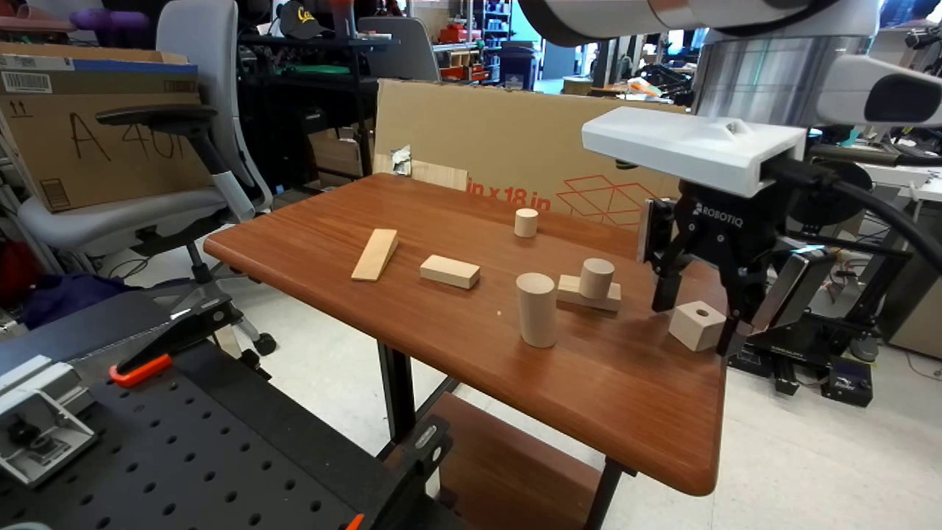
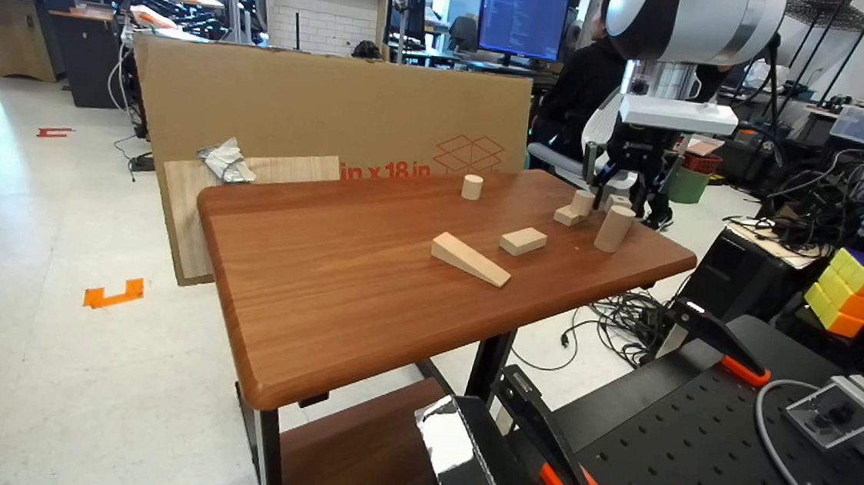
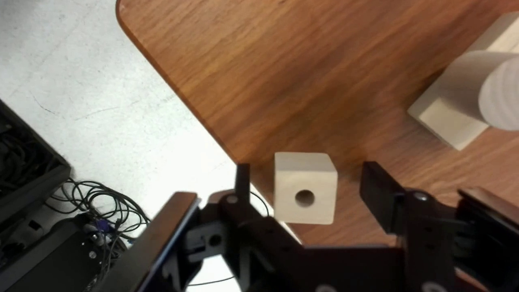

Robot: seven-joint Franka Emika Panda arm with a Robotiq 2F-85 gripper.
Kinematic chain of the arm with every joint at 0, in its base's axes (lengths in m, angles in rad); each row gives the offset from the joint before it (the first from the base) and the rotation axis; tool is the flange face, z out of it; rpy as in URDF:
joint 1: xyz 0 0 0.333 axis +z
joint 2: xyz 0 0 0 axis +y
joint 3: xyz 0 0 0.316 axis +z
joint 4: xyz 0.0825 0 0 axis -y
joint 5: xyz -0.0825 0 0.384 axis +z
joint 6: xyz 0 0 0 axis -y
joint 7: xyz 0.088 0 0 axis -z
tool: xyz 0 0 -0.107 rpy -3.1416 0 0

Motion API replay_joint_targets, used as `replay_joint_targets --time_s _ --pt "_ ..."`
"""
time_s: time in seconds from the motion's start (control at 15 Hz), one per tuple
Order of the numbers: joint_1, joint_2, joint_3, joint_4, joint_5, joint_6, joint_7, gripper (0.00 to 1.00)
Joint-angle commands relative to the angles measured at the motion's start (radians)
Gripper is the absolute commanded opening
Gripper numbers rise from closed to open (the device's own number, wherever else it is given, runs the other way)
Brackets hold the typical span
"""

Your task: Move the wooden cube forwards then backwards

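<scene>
The wooden cube is a pale block with a round hole in its top. It sits on the brown table near its edge in an exterior view. In the wrist view the cube lies between the two fingers with a gap on each side. In an exterior view the cube is partly hidden behind a tall cylinder. My gripper points down and is open around the cube; its fingers also show apart in the wrist view. It holds nothing.
A tall wooden cylinder stands near the cube. A shorter cylinder stands at a flat block. Another flat block, a wedge and a small cylinder lie farther along the table. A cardboard sheet stands behind.
</scene>
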Motion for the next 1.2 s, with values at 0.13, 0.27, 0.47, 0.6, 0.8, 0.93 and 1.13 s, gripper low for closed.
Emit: replay_joint_targets --time_s 0.13,0.27,0.47,0.6,0.8,0.93,1.13 --pt "0.001 -0.054 0.023 -0.032 0.015 0.013 -0.037 1.00" --pt "-0.002 -0.052 0.023 -0.024 0.017 -0.005 -0.032 1.00" --pt "-0.004 -0.044 0.012 -0.017 0.013 -0.030 -0.019 1.00" --pt "-0.001 -0.035 0.003 -0.016 0.005 -0.041 -0.013 1.00" --pt "0.010 -0.017 -0.011 -0.016 -0.011 -0.034 -0.002 0.75" --pt "0.015 -0.009 -0.018 -0.015 -0.021 -0.027 -0.001 0.66" --pt "0.019 -0.002 -0.023 -0.009 -0.033 -0.027 -0.003 0.42"
